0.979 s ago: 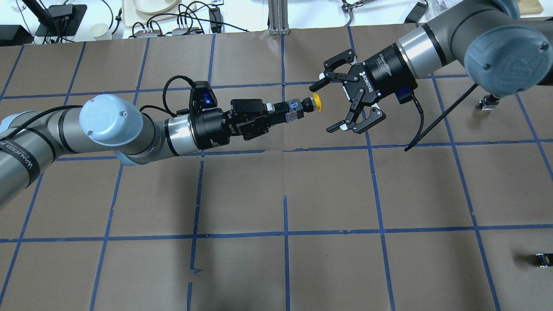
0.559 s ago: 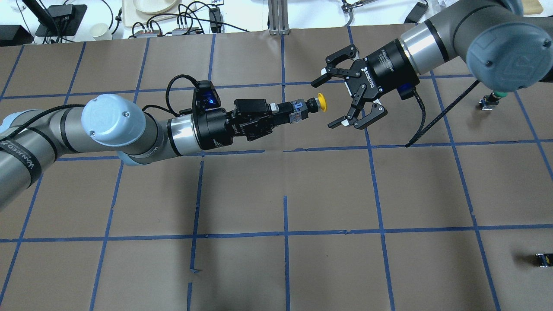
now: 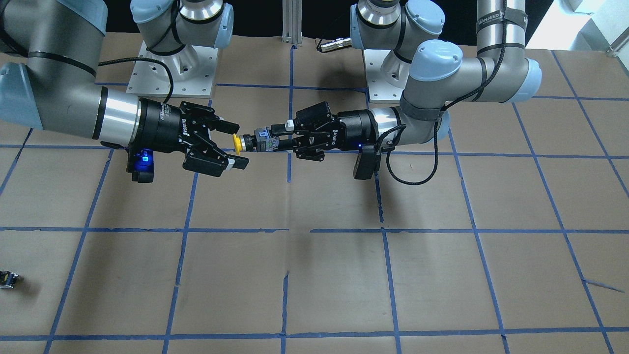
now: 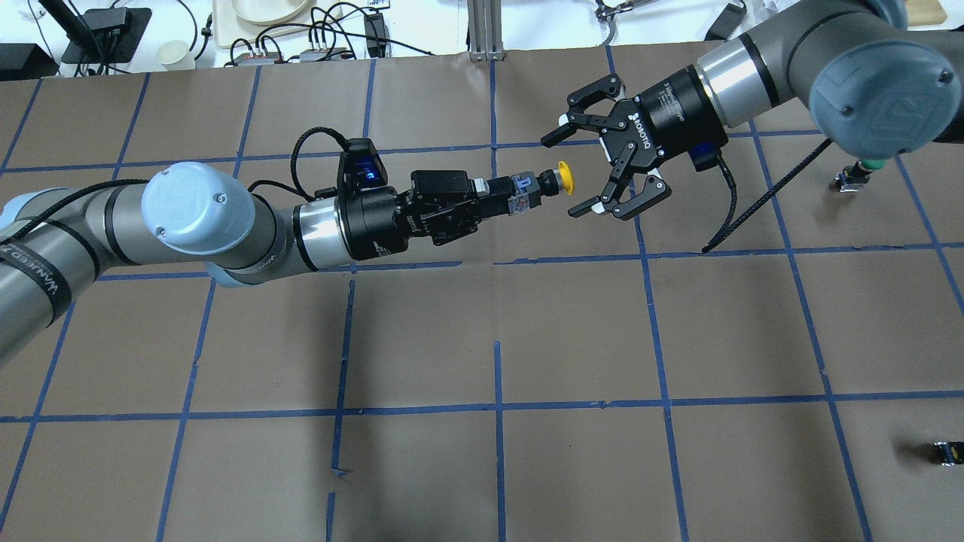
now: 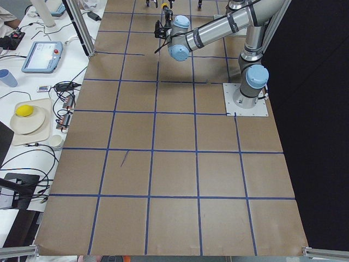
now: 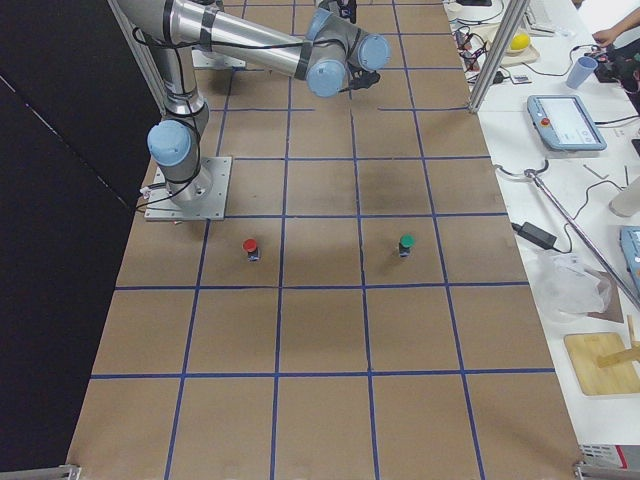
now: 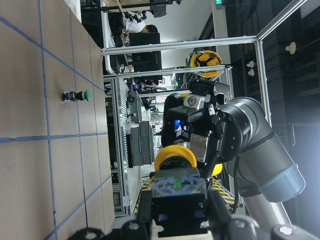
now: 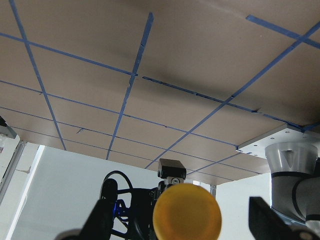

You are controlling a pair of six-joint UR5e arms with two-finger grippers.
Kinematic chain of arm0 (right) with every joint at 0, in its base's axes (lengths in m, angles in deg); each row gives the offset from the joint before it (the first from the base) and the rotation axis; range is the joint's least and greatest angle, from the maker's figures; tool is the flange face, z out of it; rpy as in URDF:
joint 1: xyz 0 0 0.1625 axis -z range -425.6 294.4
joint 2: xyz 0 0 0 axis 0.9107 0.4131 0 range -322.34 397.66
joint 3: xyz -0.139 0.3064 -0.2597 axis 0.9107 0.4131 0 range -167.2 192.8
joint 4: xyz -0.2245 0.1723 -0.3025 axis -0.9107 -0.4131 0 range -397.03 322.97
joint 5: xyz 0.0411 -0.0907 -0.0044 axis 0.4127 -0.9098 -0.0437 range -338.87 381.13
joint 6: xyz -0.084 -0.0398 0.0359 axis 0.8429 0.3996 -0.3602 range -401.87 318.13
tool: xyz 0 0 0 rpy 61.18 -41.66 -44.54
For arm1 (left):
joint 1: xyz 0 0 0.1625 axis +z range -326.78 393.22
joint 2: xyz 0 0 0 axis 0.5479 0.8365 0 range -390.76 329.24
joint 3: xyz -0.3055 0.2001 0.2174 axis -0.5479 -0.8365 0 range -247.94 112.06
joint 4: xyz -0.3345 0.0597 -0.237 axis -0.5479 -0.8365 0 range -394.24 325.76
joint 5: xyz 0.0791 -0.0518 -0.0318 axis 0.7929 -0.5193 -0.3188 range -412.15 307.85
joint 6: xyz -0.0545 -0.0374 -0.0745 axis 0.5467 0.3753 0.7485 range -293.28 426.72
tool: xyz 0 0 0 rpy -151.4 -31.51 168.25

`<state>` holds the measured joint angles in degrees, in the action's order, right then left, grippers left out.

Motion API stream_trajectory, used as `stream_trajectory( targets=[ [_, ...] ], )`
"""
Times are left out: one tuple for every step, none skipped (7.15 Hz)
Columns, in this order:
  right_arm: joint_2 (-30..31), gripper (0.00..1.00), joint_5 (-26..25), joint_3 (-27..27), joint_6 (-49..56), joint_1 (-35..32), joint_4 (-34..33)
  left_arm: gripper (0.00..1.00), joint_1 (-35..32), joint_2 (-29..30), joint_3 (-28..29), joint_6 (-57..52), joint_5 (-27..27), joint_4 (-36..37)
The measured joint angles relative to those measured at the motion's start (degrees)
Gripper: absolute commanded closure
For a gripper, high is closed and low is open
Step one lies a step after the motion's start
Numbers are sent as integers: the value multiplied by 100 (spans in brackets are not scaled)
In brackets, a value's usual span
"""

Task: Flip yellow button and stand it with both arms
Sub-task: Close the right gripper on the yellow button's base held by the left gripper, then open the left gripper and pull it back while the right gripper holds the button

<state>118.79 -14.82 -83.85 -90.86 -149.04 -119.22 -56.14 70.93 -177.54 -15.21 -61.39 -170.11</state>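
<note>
The yellow button (image 4: 563, 178) is held level in the air, its yellow cap pointing at my right gripper. My left gripper (image 4: 506, 197) is shut on its grey-and-black body (image 4: 525, 189). My right gripper (image 4: 558, 178) is open, and the cap sits between its spread fingertips without touching them. In the front-facing view the cap (image 3: 237, 143) shows between the right gripper's (image 3: 240, 145) fingers, with the left gripper (image 3: 281, 139) behind the body. The right wrist view shows the cap (image 8: 186, 212) dead ahead. The left wrist view shows the button (image 7: 176, 165) in front of the right gripper (image 7: 200, 120).
A green-capped button (image 6: 405, 244) and a red-capped button (image 6: 250, 246) stand on the brown table on the robot's right side. The red-capped one stands nearer the front edge. Cables and a plate (image 4: 271, 11) lie beyond the far edge.
My left arm has carried the button a little to the right. My right gripper has moved toward it, so the cap now sits between the open fingers.
</note>
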Motion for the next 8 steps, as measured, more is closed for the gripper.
stream_trajectory(
  targets=[
    [3,24,4,-1,-9,1,-2,98,-1,-15,0,8,1,0],
    [2,41,10,-2,-12,3,-10,98,-1,-35,0,35,1,0],
    [1,54,17,-5,-12,6,-14,98,-2,-48,0,67,1,0],
    [2,63,20,-8,-6,12,-14,98,-2,-56,1,81,1,0],
    [5,72,20,-10,-1,19,-12,96,-2,-59,0,86,1,0],
    [7,78,20,-11,4,23,-13,94,-2,-61,1,88,1,0],
    [8,78,19,-12,9,29,-15,65,-3,-61,1,89,1,0],
    [8,79,18,-12,11,34,-16,1,-3,-62,1,89,1,2]
  ],
)
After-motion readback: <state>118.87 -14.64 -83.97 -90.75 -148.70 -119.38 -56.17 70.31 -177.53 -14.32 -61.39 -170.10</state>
